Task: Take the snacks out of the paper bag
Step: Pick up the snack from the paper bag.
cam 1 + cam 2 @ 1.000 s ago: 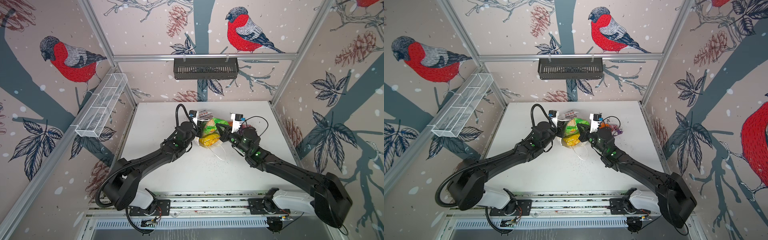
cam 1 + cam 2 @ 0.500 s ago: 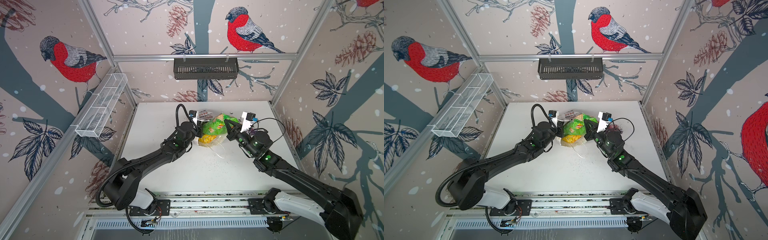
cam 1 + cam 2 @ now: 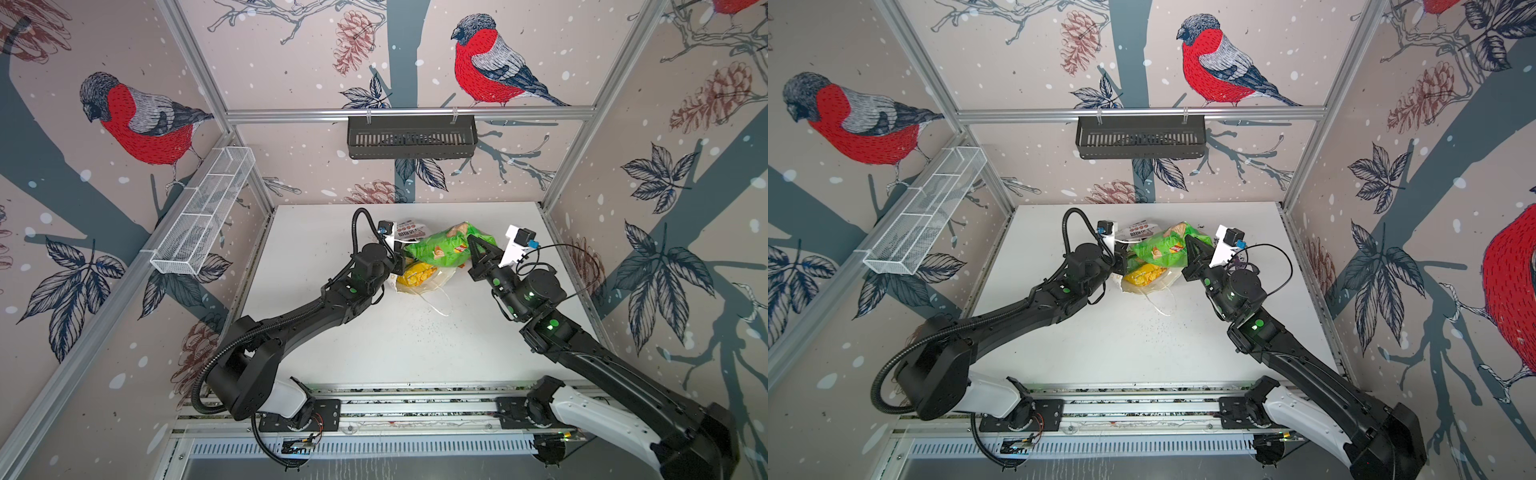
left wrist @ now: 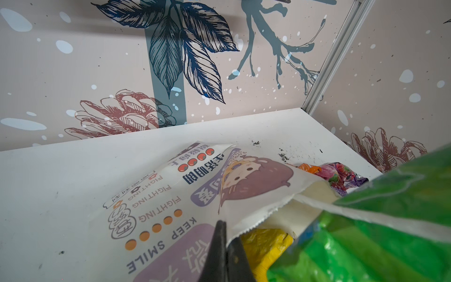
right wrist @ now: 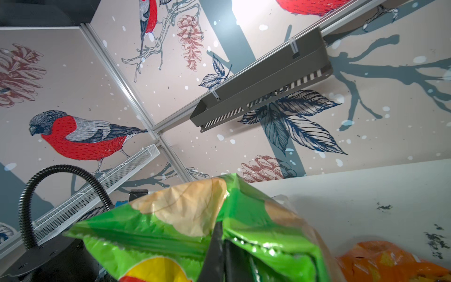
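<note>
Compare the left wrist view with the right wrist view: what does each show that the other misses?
Only left wrist: the paper bag's printed face, the left hand shut on its rim, and a yellow packet inside. Only right wrist: the right hand pinching the green chip bag, the black wall basket and the white mesh rack. Both: the green chip bag and the white table.

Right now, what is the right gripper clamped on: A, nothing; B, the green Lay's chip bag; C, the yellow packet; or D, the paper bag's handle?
B: in the right wrist view the right gripper, shut, pinches the green Lay's chip bag, while the left gripper pinches the paper bag at its rim.
</note>
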